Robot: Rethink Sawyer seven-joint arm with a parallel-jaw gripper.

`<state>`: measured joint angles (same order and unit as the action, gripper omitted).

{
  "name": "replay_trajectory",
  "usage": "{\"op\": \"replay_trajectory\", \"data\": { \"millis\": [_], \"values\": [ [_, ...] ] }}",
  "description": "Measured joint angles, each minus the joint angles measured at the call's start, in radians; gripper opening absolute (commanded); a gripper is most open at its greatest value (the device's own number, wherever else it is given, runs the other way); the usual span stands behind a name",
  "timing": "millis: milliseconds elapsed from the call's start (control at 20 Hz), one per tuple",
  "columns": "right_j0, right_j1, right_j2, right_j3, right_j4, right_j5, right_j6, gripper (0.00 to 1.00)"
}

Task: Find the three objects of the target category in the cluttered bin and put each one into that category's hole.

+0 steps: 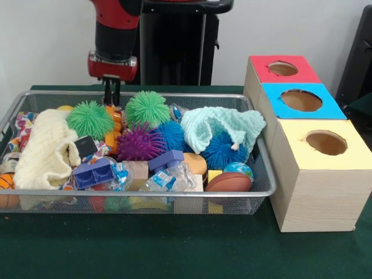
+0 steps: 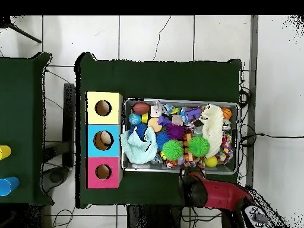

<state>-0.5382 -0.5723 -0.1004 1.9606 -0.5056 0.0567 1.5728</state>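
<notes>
Now, green table (image 1: pixel 174 250), white tile floor (image 2: pixel 154 35), basket (image 1: pixel 264 174) crammed full, boxes (image 1: pixel 317 186) beside, gripper (image 1: pixel 111 93) at far rim, grip unclear.

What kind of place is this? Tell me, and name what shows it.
Probably a robotics lab set up for a sorting test. A red robot arm hangs over a wire-mesh bin crammed with toys and cloths on a green-covered table, beside three wooden boxes with round holes. Cables trail across the tiled floor.

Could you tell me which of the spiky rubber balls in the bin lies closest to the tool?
The left green spiky ball, by the cream cloth: the tool hangs just beside it. The other green ball, the purple one and both blue ones lie farther right.
</notes>
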Motion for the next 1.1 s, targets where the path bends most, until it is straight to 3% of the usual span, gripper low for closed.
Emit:
{"op": "replay_trajectory", "data": {
  "millis": [350,700,1100],
  "values": [
    [-0.003,-0.215,0.021,0.111,0.000,0.033,0.000,0.00],
    [-0.004,-0.314,0.025,0.154,0.000,0.033,0.000,0.00],
    [-0.007,-0.339,0.053,0.183,0.004,0.033,0.000,0.00]
  ]
}}
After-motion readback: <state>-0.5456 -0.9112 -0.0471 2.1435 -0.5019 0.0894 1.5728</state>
